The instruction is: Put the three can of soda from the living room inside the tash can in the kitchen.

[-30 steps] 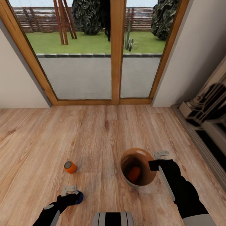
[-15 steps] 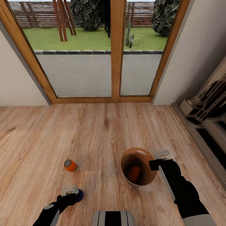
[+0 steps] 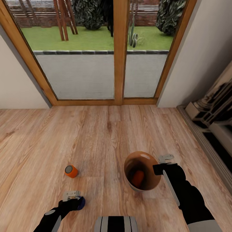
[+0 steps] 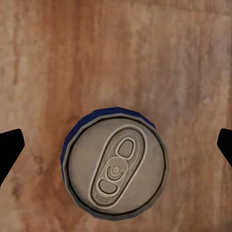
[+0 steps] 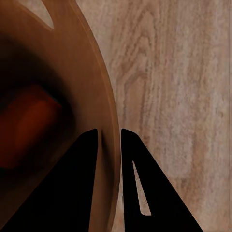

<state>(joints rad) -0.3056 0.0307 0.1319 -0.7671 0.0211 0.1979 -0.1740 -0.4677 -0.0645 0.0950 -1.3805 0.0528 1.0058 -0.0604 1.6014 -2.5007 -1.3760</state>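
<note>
- Now we lower the wide-open left gripper point(image 4: 116, 145) squarely over the upright blue can point(image 4: 116, 166) on the floor point(image 3: 106, 135), near its front edge.
- Our right gripper point(image 5: 110, 137) stays clenched on the bin point(image 3: 141, 170) rim; keep it level.

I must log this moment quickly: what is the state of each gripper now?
Left gripper: open, around the upright dark blue soda can.
Right gripper: shut on the round tan-brown bin's wall.
</note>
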